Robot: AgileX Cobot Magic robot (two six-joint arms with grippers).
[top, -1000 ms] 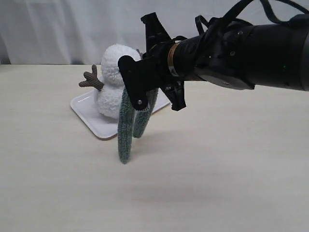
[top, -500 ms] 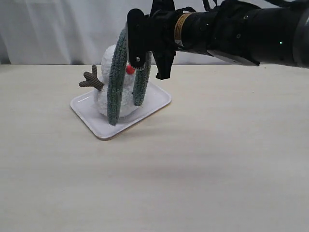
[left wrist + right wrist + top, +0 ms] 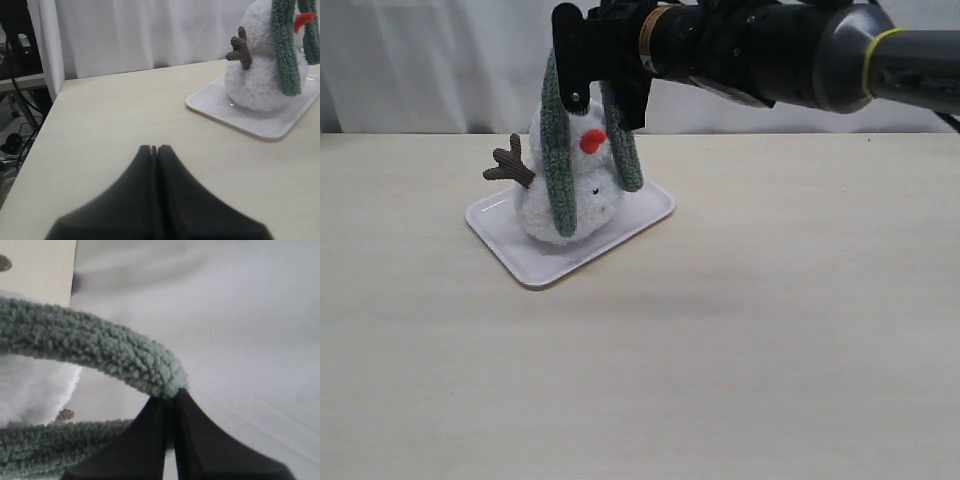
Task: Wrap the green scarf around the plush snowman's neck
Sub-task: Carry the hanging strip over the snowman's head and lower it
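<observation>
We see the right gripper clenched on the fold of the green scarf, above the plush snowman at the far left of the worktop. The scarf's two strands hang down in front of the snowman, one on either side of its orange nose, and the left strand reaches lower. The snowman stands upright on a white tray. The left gripper is pressed closed with nothing in it, well apart from the tray.
</observation>
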